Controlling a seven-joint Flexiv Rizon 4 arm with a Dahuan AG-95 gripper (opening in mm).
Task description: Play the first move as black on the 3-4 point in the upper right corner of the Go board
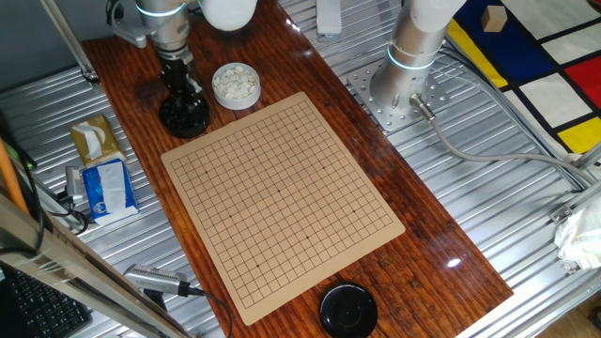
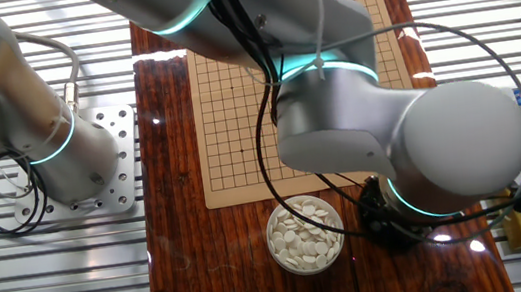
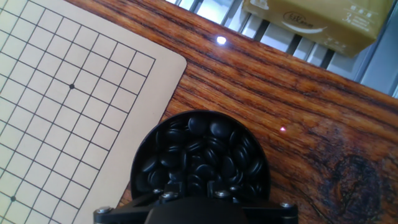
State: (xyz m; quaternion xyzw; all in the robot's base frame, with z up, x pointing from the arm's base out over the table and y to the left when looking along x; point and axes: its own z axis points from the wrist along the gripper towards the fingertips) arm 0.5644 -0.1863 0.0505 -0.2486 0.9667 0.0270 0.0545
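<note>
Dark reddish wood grain runs under everything, a table [image 1: 441, 225] set among ribbed metal, with the tan Go board [image 1: 282, 197] bare of stones and a tissue box [image 3: 323, 22] cut off at my hand view's top edge. My pincer [image 1: 181, 94] hangs right over the bowl of black stones [image 3: 199, 158] just off the board's corner (white stones [image 2: 304, 234] sit in the neighbouring bowl), and my fingers are at least partly open, but I cannot tell whether they are wide. My own arm blocks much of the board in the other fixed view.
</note>
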